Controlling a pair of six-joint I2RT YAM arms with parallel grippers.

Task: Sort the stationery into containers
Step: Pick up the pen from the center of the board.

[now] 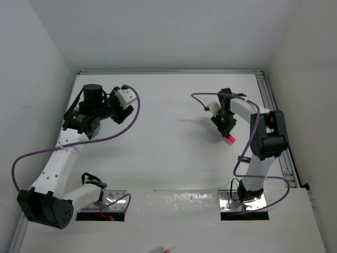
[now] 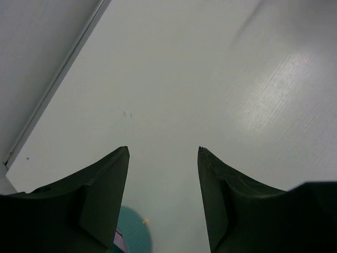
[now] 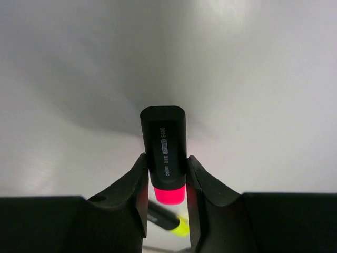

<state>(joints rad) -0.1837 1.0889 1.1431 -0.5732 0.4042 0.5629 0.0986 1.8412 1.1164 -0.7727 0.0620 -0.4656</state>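
Right gripper (image 3: pixel 166 159) clamped on pink-ended marker (image 3: pixel 164 145); left gripper (image 2: pixel 163 150) slack.
It hung over the table's (image 1: pixel 168 158) right half, with a yellow-ended marker (image 3: pixel 166 217) under it. Farther off, the left jaws stood apart, empty, to the right of the cup (image 2: pixel 134 232) toward the far-left corner.

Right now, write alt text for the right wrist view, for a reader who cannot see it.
The right pincer grips a black marker with a pink end, its black end pointing toward the camera over the white table. Beneath it, part of a second marker with a yellow end shows.
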